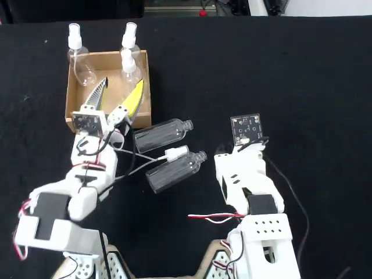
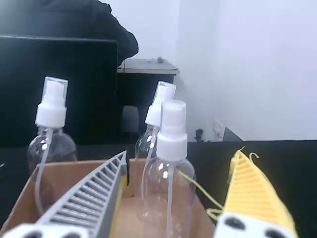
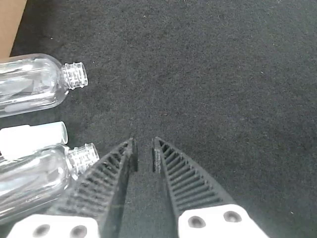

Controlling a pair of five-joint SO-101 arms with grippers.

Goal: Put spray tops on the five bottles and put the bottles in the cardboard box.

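In the box point(image 1: 104, 54), three capped bottles point(image 1: 129, 67) stood, the left gripper point(image 1: 124, 81) wide and empty above. On the table point(image 1: 290, 87) two uncapped bottles point(image 1: 163, 133) remained, a top point(image 1: 176, 153) between them. The right gripper point(image 3: 143, 148), nearly closed, held nothing.
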